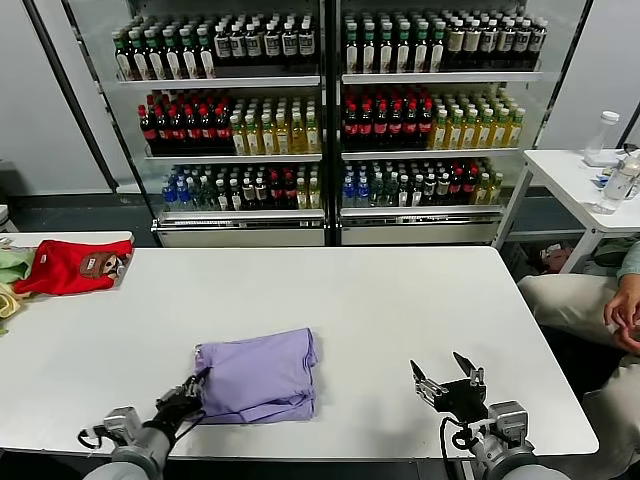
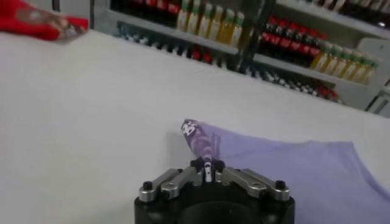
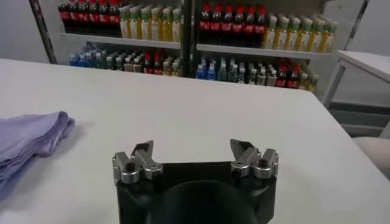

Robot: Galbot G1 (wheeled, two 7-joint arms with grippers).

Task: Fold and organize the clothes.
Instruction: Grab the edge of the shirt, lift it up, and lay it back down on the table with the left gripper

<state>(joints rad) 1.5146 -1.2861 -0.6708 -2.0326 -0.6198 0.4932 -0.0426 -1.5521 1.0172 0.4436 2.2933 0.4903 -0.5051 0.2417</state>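
We see the folded lavender T-shirt lying on the white worktop near its front edge. Our left end effector pinches its edge; our right end effector hovers spread wide, holding nothing.

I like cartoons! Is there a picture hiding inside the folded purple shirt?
The purple shirt is folded into a bundle, plain cloth outside. A bit of dark print shows on the corner pinched by the left gripper. What else is folded inside is covered.
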